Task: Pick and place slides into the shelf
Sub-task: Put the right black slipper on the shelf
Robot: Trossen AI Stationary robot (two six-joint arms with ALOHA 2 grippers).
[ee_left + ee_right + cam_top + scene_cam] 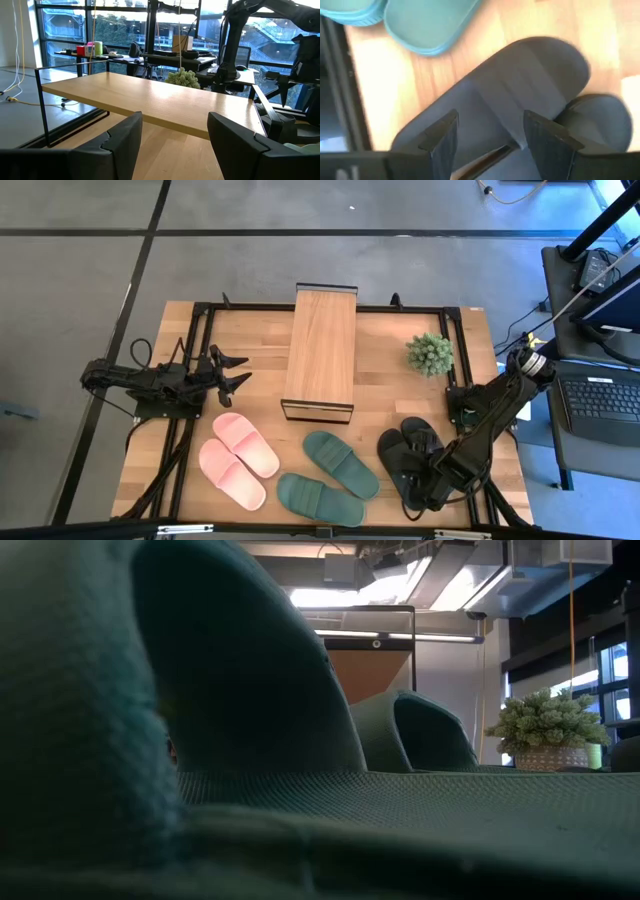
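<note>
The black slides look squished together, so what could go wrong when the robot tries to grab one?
The two black slides overlap, so the right pincer, open just above one, might drag both or get a poor hold on the strap. The green slides lie close beside them and could get bumped. The potted plant stands behind the black slides, to the right of the shelf, so a carried slide might knock it over.

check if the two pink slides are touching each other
Touching. The high view shows the pink slides lying side by side at the table's front left, their inner edges meeting with no wood visible between them.

Slides [290, 470] lie before the shelf [320, 350].
</note>
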